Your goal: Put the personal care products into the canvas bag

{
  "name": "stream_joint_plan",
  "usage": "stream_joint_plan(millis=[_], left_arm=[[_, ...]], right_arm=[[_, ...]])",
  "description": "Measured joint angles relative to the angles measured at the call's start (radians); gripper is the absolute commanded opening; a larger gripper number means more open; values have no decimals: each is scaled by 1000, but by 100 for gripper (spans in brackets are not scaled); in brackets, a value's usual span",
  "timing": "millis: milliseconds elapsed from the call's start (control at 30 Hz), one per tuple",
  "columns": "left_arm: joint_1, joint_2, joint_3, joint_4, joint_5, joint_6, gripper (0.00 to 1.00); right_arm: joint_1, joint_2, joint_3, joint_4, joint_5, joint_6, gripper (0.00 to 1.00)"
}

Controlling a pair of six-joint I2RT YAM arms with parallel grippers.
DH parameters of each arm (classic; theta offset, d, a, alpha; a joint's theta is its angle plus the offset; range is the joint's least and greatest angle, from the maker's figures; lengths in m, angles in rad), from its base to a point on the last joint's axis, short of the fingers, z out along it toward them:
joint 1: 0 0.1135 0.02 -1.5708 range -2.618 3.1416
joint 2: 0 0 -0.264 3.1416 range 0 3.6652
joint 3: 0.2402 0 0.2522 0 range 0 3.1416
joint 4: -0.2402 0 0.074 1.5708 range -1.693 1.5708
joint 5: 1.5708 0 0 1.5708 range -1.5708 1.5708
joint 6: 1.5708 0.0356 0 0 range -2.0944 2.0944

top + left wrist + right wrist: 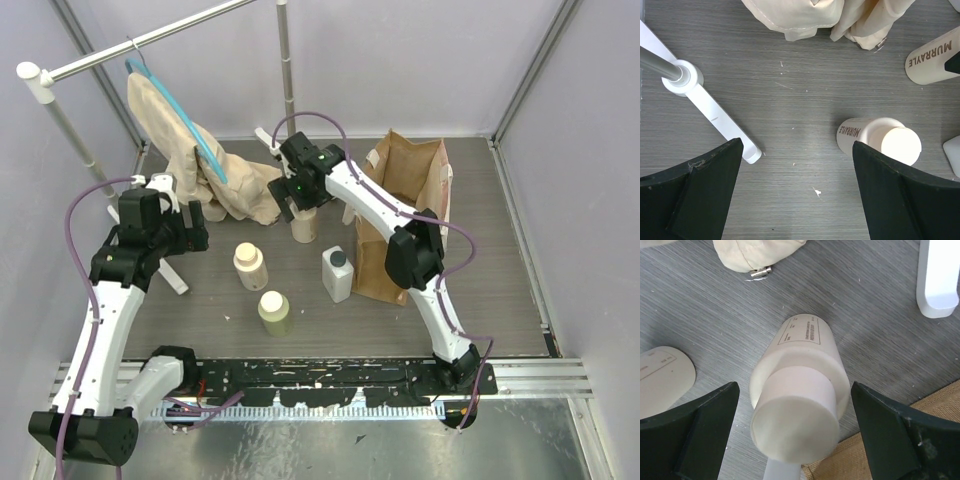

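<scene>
Four bottles stand on the grey table: a cream one under my right gripper, a cream one, a yellowish one and a white rectangular one with a dark cap. The tan canvas bag stands upright just right of them. In the right wrist view my gripper is open with its fingers on either side of the cream bottle's cap, not touching it. My left gripper is open and empty over bare table, with a cream bottle beside its right finger.
A beige cloth on a blue hanger hangs from a white rack and drapes onto the table behind the bottles. The rack's white foot lies near my left gripper, and another foot is near my right. The bag's corner is close to the right finger.
</scene>
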Motion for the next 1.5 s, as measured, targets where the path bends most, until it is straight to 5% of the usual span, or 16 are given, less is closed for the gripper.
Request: stream_joint_plan(millis=[1500], left_arm=[[0, 32, -15, 1, 0, 1, 98]], right_arm=[[43, 53, -51, 18, 109, -66, 100]])
